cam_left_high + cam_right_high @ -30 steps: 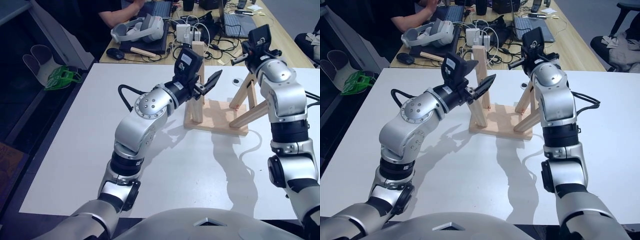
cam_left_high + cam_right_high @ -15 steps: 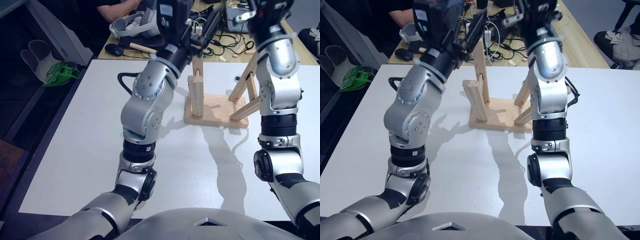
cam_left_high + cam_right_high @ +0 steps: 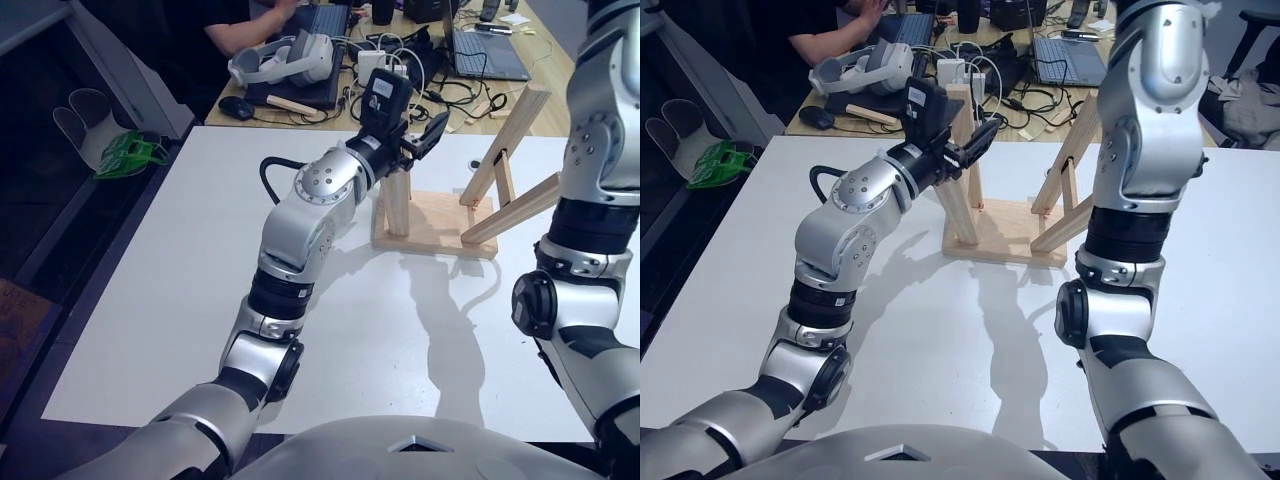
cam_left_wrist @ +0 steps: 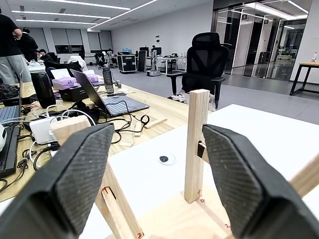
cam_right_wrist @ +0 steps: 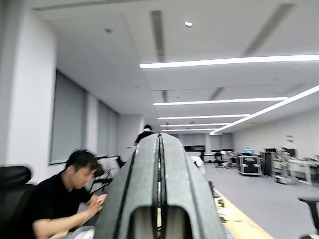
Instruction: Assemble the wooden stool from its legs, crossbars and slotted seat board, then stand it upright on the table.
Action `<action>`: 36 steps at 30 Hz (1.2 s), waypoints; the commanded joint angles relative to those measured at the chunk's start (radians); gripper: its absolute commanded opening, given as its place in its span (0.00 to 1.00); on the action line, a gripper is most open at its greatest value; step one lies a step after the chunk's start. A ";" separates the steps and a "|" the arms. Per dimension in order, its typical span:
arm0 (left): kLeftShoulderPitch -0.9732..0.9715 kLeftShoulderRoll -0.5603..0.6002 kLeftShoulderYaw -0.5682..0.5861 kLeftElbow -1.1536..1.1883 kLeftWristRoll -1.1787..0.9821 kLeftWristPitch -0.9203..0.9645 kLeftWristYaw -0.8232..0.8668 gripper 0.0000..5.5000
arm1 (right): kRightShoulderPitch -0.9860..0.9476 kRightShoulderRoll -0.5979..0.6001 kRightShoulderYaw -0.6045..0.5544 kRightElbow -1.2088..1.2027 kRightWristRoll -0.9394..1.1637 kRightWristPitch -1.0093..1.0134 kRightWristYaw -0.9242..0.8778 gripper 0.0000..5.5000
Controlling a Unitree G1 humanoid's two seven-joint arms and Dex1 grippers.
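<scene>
The wooden stool lies upside down on the white table (image 3: 200, 300), its seat board (image 3: 435, 225) flat and its legs pointing up. The near left leg (image 3: 397, 200) rises beside my left gripper (image 3: 420, 130), which is open at the height of that leg's top. In the left wrist view its two black pads (image 4: 75, 184) stand wide apart, with one leg (image 4: 196, 144) upright between them farther off and another leg (image 4: 107, 194) close to one pad. The right legs (image 3: 500, 150) lean by my raised right forearm (image 3: 610, 100). My right gripper (image 5: 159, 139) is shut and empty, aimed at the ceiling.
Behind the table stands a desk (image 3: 300, 95) with laptops, a headset, cables and a loose wooden piece (image 3: 285, 103). A round grommet (image 3: 472, 162) sits in the table behind the stool. A green object (image 3: 125, 155) lies off the table's left edge.
My left arm has dropped from high above the stool to the level of the near leg's top. My right arm has risen further, its gripper out of the head views.
</scene>
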 commanded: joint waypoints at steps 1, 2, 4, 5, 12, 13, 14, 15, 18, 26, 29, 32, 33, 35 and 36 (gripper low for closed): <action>-0.012 -0.027 0.059 0.005 0.015 -0.035 0.058 0.60 | 0.060 -0.006 0.067 -0.026 0.007 0.090 0.071 0.00; -0.050 -0.032 0.091 -0.016 0.009 -0.065 0.071 0.60 | 0.065 -0.002 0.065 -0.024 0.017 0.110 0.077 0.00; -0.109 -0.033 0.144 -0.045 -0.004 -0.103 0.086 0.60 | 0.063 0.005 0.057 -0.002 0.028 0.126 0.083 0.00; -0.127 -0.032 0.165 -0.058 -0.010 -0.107 0.092 0.60 | 0.058 0.006 0.056 0.012 0.029 0.126 0.087 0.00; -0.142 -0.072 0.419 -0.061 0.011 -0.178 0.399 0.60 | 0.144 -0.081 0.278 0.125 0.039 0.277 0.409 0.00; -0.135 -0.077 0.415 -0.056 0.008 -0.181 0.400 0.60 | 0.169 -0.096 0.322 0.115 0.040 0.274 0.480 0.00; -0.128 -0.082 0.409 -0.055 0.006 -0.183 0.400 0.60 | 0.185 -0.106 0.354 0.114 0.039 0.276 0.530 0.00; -0.120 -0.087 0.402 -0.055 0.005 -0.184 0.399 0.60 | 0.192 -0.108 0.370 0.118 0.043 0.287 0.564 0.00; -0.100 -0.108 0.389 -0.060 -0.004 -0.178 0.402 0.60 | 0.199 -0.066 0.375 0.237 0.042 0.364 0.568 0.00; -0.082 -0.114 0.378 -0.055 -0.014 -0.175 0.401 0.60 | 0.158 0.016 0.294 0.331 0.110 0.376 0.589 0.00; -0.075 -0.116 0.370 -0.048 -0.018 -0.178 0.399 0.60 | 0.134 0.036 0.218 0.359 0.160 0.350 0.590 0.00; -0.066 -0.117 0.366 -0.049 -0.020 -0.174 0.397 0.60 | 0.078 0.087 0.060 0.314 0.323 0.381 0.588 0.00; -0.065 -0.116 0.365 -0.049 -0.021 -0.174 0.397 0.60 | 0.060 0.098 0.020 0.308 0.369 0.400 0.582 0.00; -0.064 -0.116 0.364 -0.048 -0.023 -0.174 0.397 0.60 | 0.033 0.109 -0.040 0.309 0.447 0.453 0.567 0.00; -0.064 -0.117 0.363 -0.051 -0.024 -0.173 0.398 0.60 | 0.024 0.111 -0.063 0.314 0.480 0.493 0.553 0.00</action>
